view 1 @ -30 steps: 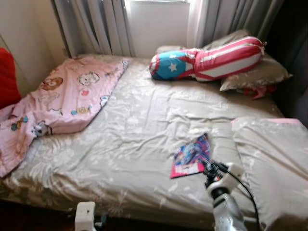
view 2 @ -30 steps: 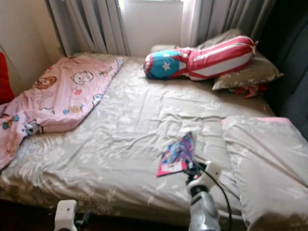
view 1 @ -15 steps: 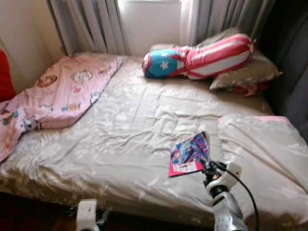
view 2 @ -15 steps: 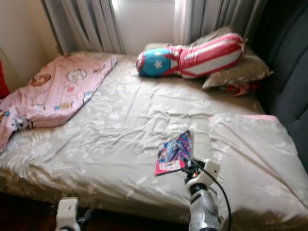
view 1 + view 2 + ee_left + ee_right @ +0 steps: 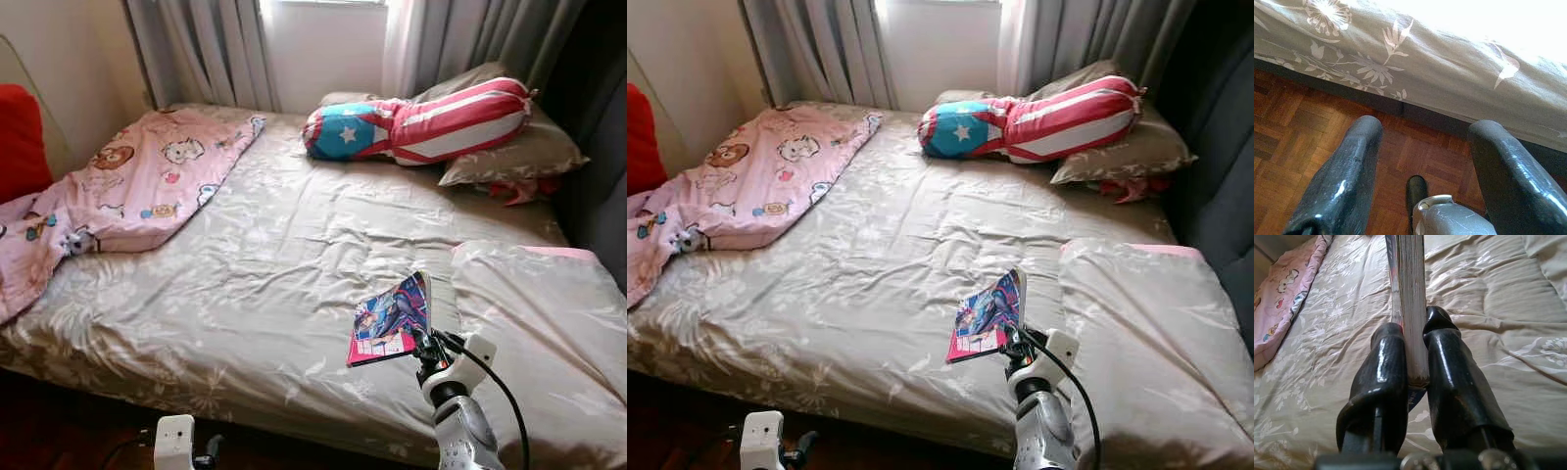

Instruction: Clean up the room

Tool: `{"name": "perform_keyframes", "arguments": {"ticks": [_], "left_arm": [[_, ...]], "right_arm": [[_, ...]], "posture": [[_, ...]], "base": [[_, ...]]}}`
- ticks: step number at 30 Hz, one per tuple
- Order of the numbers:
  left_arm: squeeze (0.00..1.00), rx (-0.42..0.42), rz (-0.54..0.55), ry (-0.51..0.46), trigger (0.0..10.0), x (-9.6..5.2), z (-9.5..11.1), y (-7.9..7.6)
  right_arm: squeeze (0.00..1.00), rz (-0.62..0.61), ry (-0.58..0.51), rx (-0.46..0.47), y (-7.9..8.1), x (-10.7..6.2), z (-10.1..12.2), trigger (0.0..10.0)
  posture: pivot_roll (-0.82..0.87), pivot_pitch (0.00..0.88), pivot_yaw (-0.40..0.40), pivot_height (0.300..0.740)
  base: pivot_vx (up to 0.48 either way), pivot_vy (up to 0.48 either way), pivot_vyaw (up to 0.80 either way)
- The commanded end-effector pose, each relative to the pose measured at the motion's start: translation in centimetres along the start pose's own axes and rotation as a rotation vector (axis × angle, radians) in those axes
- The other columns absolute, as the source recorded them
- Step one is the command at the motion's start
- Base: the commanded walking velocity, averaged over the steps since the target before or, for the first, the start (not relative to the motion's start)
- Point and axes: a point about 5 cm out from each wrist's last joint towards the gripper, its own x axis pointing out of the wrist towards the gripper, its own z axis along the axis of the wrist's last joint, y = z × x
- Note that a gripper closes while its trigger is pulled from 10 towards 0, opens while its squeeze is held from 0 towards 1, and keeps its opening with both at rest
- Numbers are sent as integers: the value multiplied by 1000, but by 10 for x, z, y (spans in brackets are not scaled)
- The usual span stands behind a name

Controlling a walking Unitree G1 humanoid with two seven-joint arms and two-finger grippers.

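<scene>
Right gripper [image 5: 1409,374] clamped on comic book [image 5: 390,318], held upright on edge above bed [image 5: 265,294], just beside folded beige duvet [image 5: 549,333]. Left gripper [image 5: 1420,171] low over parquet floor [image 5: 1298,132] at bed edge, fingers [image 5: 1344,176] spread apart, holding nothing. Pink cartoon blanket [image 5: 127,191] at bed's left.

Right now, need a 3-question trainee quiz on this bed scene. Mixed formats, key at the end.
1. True or false: the right gripper is shut on the book.
2. Which lies at the head of the bed?
A. pink blanket
B. striped bolster
C. a laptop
3. Fill in: the left gripper hangs open above the ____ floor.

Key
1. True: both fingers clamp the book's edge in the right wrist view.
2. B: it rests against the pillow.
3. Wooden.
</scene>
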Motion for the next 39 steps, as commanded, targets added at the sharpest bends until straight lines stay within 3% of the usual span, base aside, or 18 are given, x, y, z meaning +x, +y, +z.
{"name": "perform_keyframes", "arguments": {"ticks": [1, 5, 13, 32, 39], "left_arm": [[0, 0, 14, 17, 10000, -1, -2, 4], [0, 2, 15, 17, 10000, -1, -2, 4], [0, 12, 19, 20, 10000, -1, -3, 5], [0, 17, 13, 31, 10000, -2, -4, 5], [0, 22, 7, 35, 10000, -2, -5, 5]], "right_arm": [[0, 14, -30, -4, 4, 5, 8, 10000], [0, 12, -27, -3, 5, 5, 8, 10000], [0, 11, -14, -4, 5, 5, 6, 10000], [0, 11, -24, 0, 6, 6, 7, 10000], [0, 18, -22, 3, 7, 5, 6, 10000]], "posture": [[10, 8, -21, 725], [10, 9, -20, 725], [11, 9, -20, 725], [12, 8, -18, 725], [12, 8, -17, 725]], "base": [[0, 480, 0], [0, 480, 0], [0, 0, -709], [0, 0, 0], [330, 0, 0]]}}
